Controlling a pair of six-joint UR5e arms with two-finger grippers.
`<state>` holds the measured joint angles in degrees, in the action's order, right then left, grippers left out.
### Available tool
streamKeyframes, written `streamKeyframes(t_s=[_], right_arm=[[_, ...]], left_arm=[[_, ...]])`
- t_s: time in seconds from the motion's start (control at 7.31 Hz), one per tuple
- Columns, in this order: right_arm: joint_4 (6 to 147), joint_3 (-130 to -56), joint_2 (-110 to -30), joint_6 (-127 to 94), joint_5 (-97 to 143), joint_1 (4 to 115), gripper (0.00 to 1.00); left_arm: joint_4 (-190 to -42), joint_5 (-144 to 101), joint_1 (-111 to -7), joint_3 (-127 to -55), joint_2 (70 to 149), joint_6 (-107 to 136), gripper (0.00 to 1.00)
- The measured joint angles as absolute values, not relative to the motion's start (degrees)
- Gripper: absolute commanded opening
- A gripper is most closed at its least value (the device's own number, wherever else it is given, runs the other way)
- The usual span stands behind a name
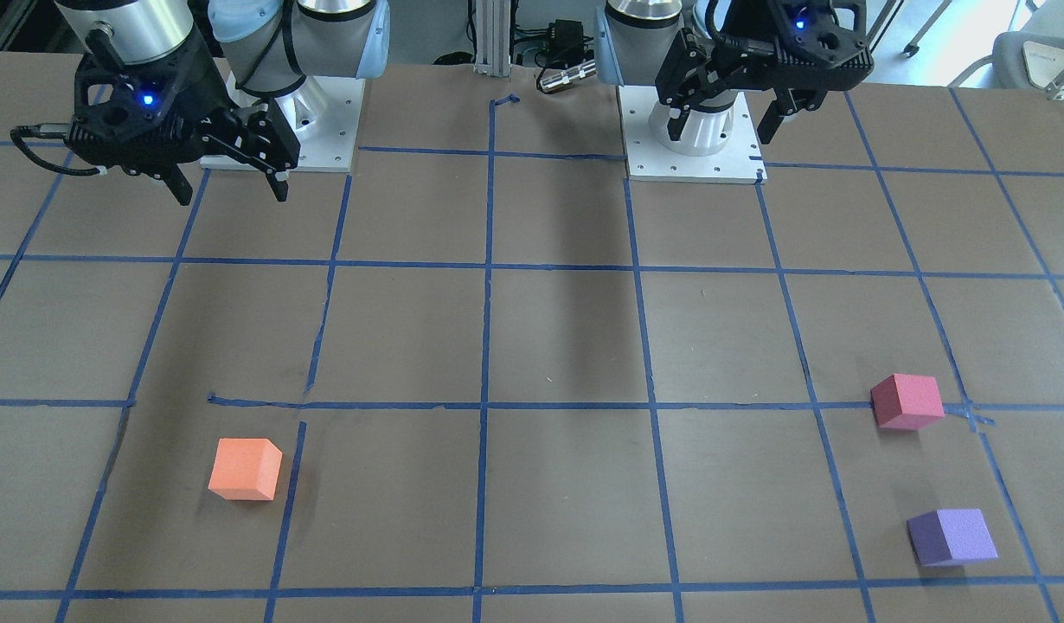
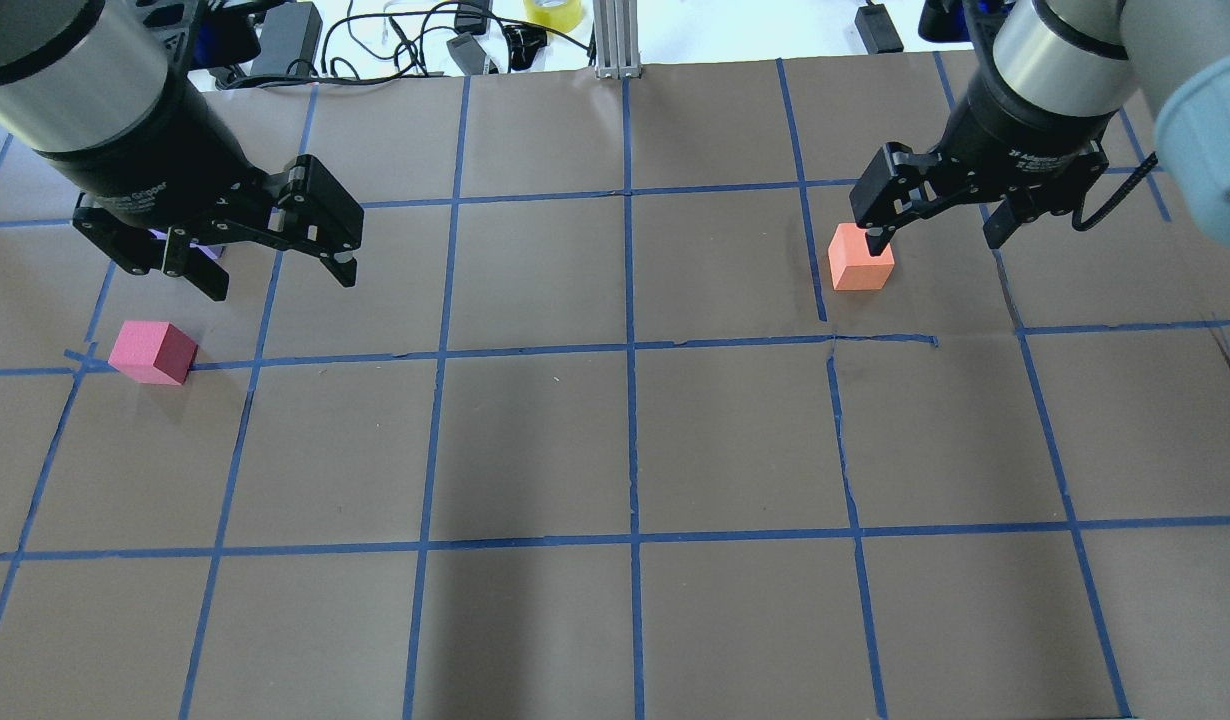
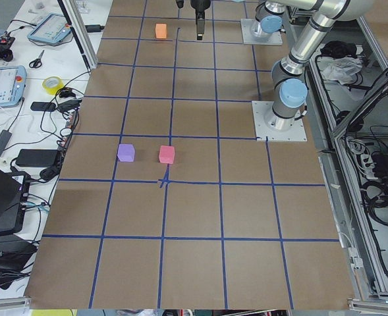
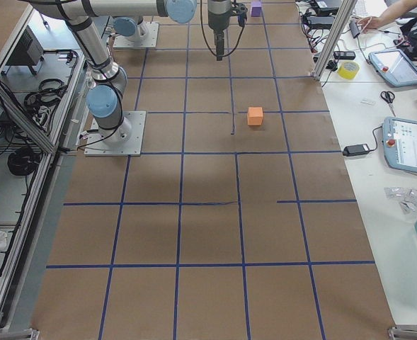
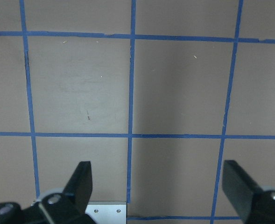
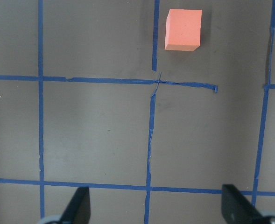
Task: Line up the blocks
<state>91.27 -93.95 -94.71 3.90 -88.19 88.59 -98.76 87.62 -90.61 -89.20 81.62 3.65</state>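
Three small cubes lie on the brown gridded table. The orange block [image 1: 245, 469] [image 2: 861, 258] [image 6: 184, 30] lies on my right side. The pinkish-red block [image 1: 906, 401] [image 2: 153, 352] and the purple block [image 1: 951, 536] [image 3: 126, 153] lie close together on my left side. In the overhead view the left gripper hides the purple block. My left gripper [image 1: 721, 137] [image 2: 281, 288] [image 5: 159, 186] is open and empty, high above the table. My right gripper [image 1: 233, 197] [image 2: 935, 243] [image 6: 158, 207] is open and empty, also raised, with the orange block ahead of it.
Blue tape lines divide the table [image 1: 567, 346] into squares. The two arm base plates [image 1: 281, 138] [image 1: 692, 164] sit at the robot's edge. Cables, a tape roll [image 2: 553, 10] and tablets [image 4: 406, 145] lie on benches past the far edge.
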Motion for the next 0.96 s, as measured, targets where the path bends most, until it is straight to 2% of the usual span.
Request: streamKeyframes(t_s=[0.41,0.96], right_arm=[[95.42,-93.98,-89.52,4.62,-90.11,88.12,1.00],[117.77,-94.04,-75.07,5.75,-91.02,87.88,1.00]], left_arm=[[-98.79,87.67,-90.64,-89.21,81.57,3.67,1.00],[-98.81,88.12,-90.62,-89.34,81.21,3.69,1.00]])
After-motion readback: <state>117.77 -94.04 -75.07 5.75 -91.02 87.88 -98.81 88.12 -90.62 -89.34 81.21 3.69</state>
